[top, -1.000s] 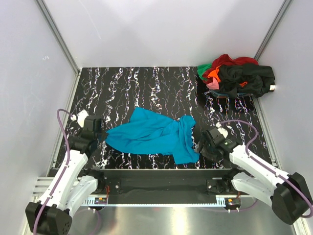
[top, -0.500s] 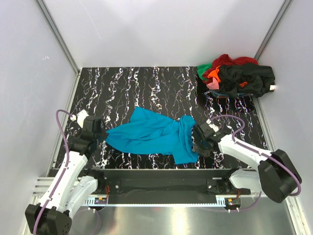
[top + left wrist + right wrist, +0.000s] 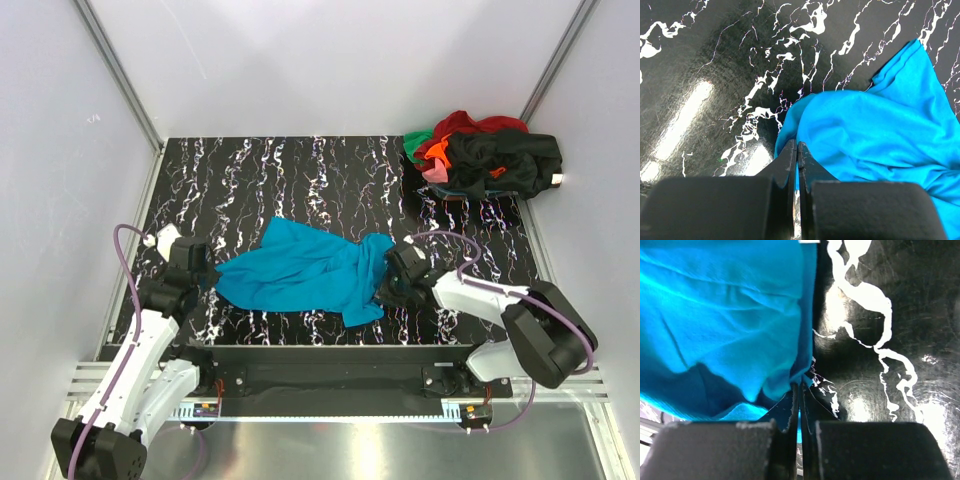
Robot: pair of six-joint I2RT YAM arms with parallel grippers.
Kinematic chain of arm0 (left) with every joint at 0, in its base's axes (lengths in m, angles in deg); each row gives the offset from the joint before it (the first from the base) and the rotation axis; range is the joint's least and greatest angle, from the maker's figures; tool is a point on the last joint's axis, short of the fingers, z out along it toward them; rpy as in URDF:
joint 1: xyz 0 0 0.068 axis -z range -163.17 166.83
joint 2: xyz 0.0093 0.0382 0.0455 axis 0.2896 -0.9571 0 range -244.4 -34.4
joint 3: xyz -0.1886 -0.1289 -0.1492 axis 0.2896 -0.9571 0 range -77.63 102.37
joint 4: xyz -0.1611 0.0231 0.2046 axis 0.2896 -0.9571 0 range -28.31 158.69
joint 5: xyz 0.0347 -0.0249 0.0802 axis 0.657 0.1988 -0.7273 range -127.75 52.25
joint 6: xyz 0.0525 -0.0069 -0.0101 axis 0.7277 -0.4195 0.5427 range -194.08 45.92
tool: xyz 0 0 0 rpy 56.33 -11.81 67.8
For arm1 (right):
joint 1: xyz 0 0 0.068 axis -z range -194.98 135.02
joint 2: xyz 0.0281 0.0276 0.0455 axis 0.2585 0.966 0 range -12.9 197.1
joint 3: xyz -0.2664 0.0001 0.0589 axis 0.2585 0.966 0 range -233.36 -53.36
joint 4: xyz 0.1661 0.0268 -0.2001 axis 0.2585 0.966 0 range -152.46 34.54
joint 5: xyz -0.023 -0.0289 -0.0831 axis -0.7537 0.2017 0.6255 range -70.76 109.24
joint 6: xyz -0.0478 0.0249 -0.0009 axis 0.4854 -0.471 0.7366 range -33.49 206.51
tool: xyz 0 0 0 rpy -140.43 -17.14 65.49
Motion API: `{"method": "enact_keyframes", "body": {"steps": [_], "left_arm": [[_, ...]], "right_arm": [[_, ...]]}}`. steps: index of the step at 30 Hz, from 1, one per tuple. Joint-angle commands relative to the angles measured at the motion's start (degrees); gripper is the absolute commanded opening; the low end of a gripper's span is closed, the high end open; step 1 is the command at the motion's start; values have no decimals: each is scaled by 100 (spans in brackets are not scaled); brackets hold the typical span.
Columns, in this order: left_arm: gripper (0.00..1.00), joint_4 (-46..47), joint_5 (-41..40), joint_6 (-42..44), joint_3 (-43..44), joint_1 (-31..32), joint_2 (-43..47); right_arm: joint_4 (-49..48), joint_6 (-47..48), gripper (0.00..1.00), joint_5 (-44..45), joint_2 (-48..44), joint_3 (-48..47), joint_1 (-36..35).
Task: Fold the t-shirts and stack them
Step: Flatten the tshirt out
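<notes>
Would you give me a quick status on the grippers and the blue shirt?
Left gripper shut on blue shirt, left edge. Right gripper shut on its right edge. Shirt crumpled, unfolded. Other shirts piled far right, out of the way.

The bright teal-blue cloth t-shirt [image 3: 305,275] is one plain colour, deeper blue in its folds and shadowed underside. The glossy black tabletop [image 3: 300,180] carries white marble-like veins, some tinged violet. At 1 o'clock, the heap of crumpled cloth shirts [image 3: 485,155] shows red on top, green at its 9 o'clock edge, orange and pink streaks, and mostly black. The left gripper [image 3: 796,146] and right gripper [image 3: 800,387] are matt black; the arm links [image 3: 140,350] are white and the cables [image 3: 117,262] purple.
</notes>
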Motion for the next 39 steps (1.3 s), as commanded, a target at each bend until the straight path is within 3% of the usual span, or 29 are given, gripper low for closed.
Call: {"method": "enact_keyframes", "body": {"steps": [1, 7, 14, 19, 27, 32, 39], "left_arm": [[0, 246, -79, 114, -13, -30, 79], [0, -17, 140, 271, 364, -30, 588], [0, -940, 62, 877, 2393, -39, 967], [0, -1318, 53, 1317, 4201, -39, 844], [0, -1327, 430, 2205, 6427, -39, 651], [0, -1301, 545, 2530, 7000, -30, 660], [1, -1248, 238, 2821, 7406, -30, 159]], "right_arm": [[750, 25, 0, 277, 3, 348, -97], [2383, 34, 0, 979, -1649, -468, -97], [4073, 472, 0, 1893, -2819, -2446, -97], [4803, 955, 0, 2290, -3030, -4283, -88], [4795, 2494, 0, 1799, -3172, -6902, -97], [4927, 2986, 0, 1428, -2961, -7931, -88], [5147, 3390, 0, 2411, -2118, -9566, -97]]}}
